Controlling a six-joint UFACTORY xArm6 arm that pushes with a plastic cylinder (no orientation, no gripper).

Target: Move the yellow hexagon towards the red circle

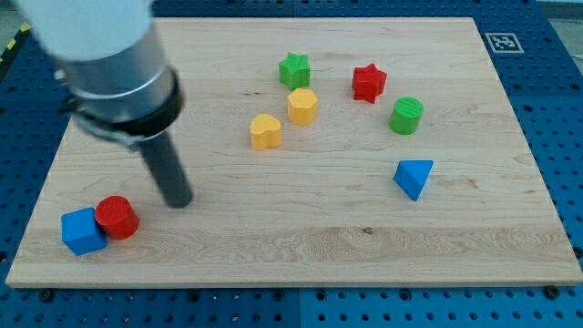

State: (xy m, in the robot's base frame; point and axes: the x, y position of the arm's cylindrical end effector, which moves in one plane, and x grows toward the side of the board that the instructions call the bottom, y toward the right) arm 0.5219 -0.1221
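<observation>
The yellow hexagon (302, 106) lies in the upper middle of the wooden board (301, 246), just below the green star (294, 69). The red circle (117, 217) lies near the view's bottom left, touching the blue cube (82, 231). My tip (178, 200) rests on the board a little to the right of and slightly above the red circle, far to the left of and below the yellow hexagon.
A yellow heart (265, 131) lies just left of and below the hexagon. A red star (369, 83), a green cylinder (406, 116) and a blue triangle (414, 177) lie on the right half. The arm's grey body (100, 55) fills the top left.
</observation>
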